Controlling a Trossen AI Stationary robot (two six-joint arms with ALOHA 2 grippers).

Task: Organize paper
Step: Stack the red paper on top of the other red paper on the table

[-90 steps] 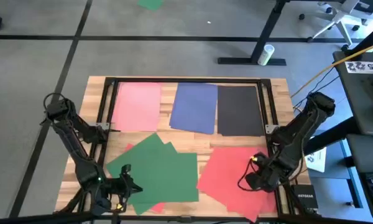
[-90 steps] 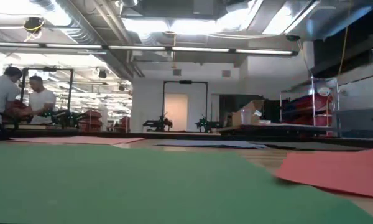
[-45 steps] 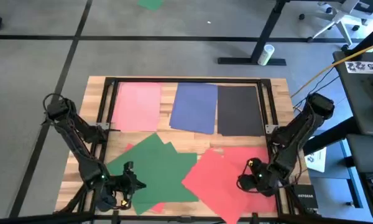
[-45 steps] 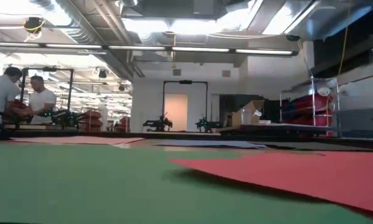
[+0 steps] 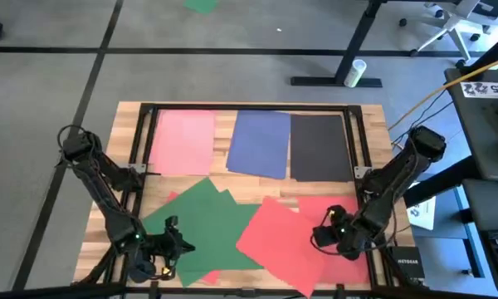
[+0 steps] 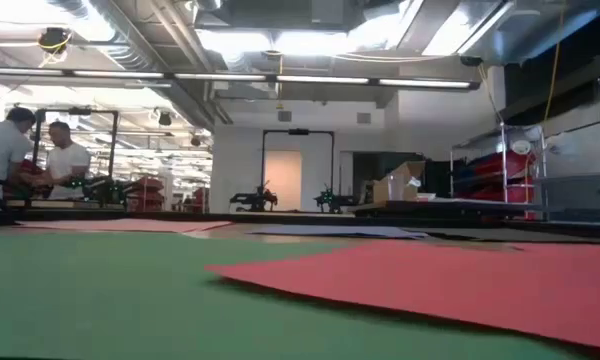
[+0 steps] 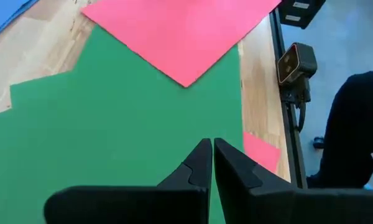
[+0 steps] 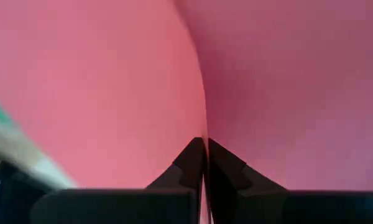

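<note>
I'm seeing my right gripper pinching the top red sheet at the surface's near edge, overlapping green sheets — left gripper resting over them, fingers pressed together.

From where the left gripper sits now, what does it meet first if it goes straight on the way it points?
Probably the green paper: the left gripper, fingers shut, aims low across it. Beyond lies the red sheet, though its height above the paper is unclear.
</note>
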